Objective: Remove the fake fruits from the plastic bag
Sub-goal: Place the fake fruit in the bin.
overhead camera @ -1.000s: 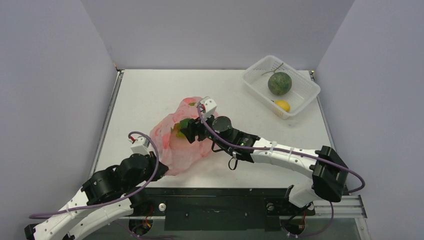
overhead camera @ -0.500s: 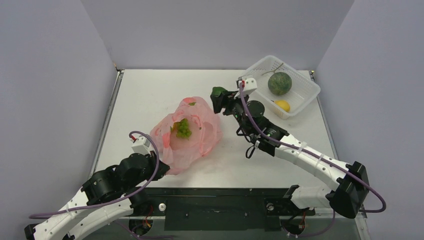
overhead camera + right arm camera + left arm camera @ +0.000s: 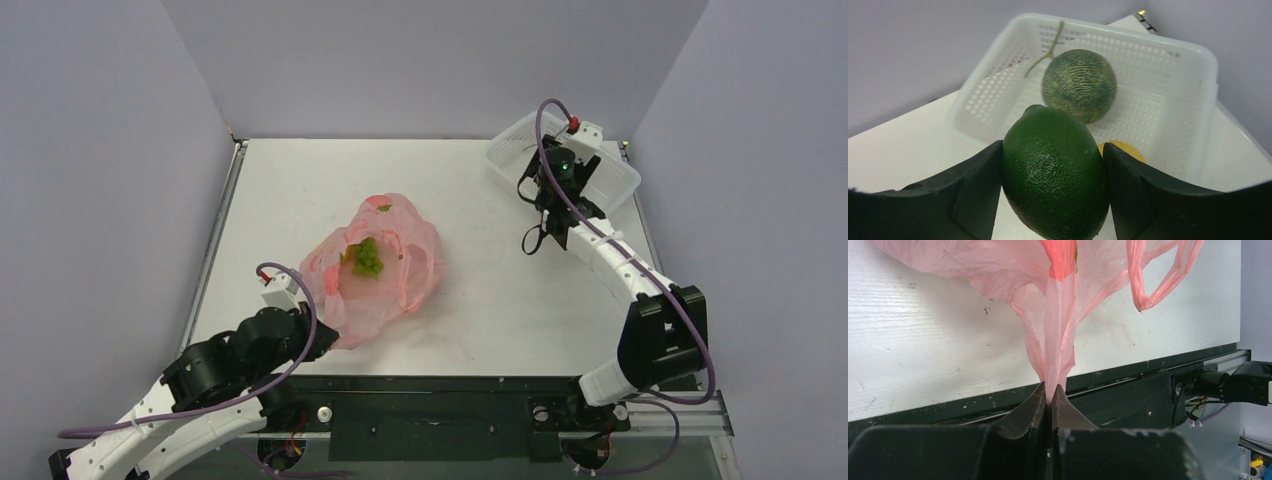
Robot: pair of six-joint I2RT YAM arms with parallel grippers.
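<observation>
Right gripper (image 3: 1050,165) pinches dark green oval (image 3: 1054,200) above white basket (image 3: 1168,65), table's 1 o'clock. Melon (image 3: 1079,85) and lemon (image 3: 1122,149) lie inside the basket. Left gripper (image 3: 1049,390), pressed together, pinches plastic bag (image 3: 400,285) edge, 7 o'clock. Leafy piece (image 3: 366,258) sits inside the bag.

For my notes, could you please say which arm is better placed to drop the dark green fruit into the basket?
Right. The right claw grips the dark green fruit at the basket; the left claw pinches the bag.
</observation>
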